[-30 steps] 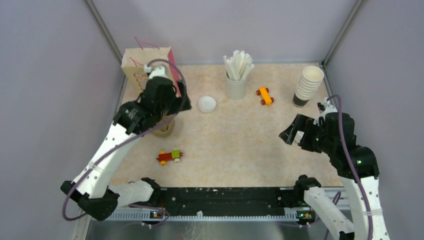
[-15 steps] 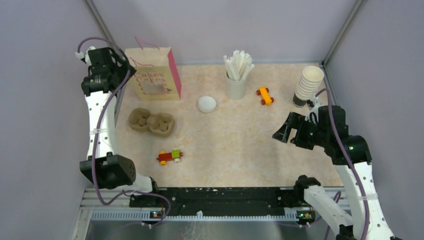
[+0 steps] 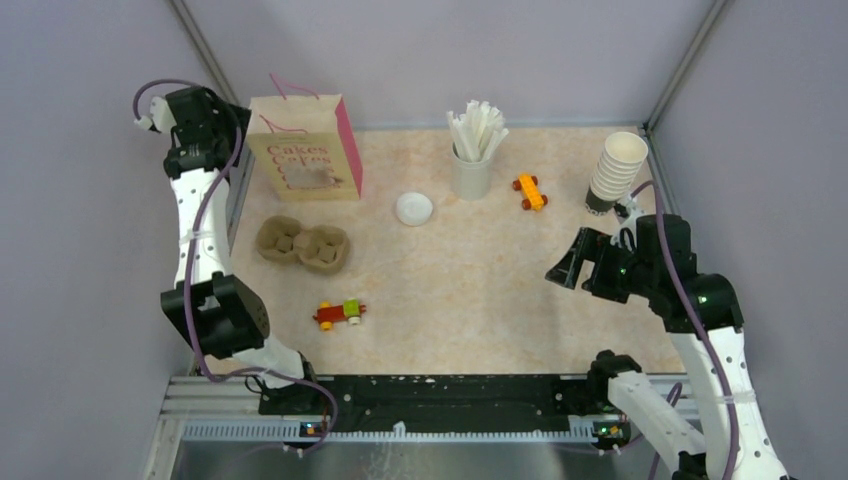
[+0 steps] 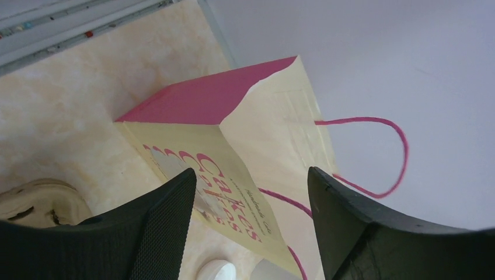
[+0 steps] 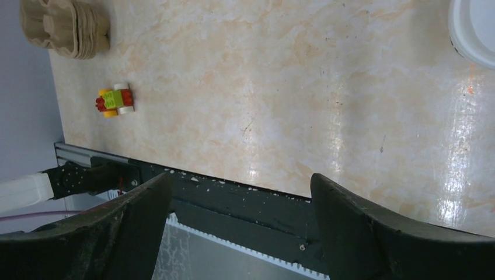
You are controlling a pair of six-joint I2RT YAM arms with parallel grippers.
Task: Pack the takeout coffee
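Observation:
A stack of white tapered paper cups (image 3: 615,172) stands at the back right; no single cup stands apart from it. A flat round white lid (image 3: 414,208) lies mid-table, and it also shows in the left wrist view (image 4: 216,271) and the right wrist view (image 5: 474,29). A cream and pink paper bag (image 3: 305,150) stands open at the back left. My left gripper (image 3: 205,118) is raised left of the bag, open and empty, and its view looks onto the bag (image 4: 233,134). My right gripper (image 3: 563,268) hovers open and empty at the right, above the bare tabletop (image 5: 292,87).
A brown cardboard cup tray (image 3: 302,245) lies in front of the bag. A grey-white holder of white sticks (image 3: 472,150) stands at the back middle. An orange toy car (image 3: 530,191) sits beside it. A red and green toy car (image 3: 339,313) sits near the front left.
My left arm has swung up and away from over the cup tray to the far back left beside the bag. My right gripper has shifted slightly left. No object has moved.

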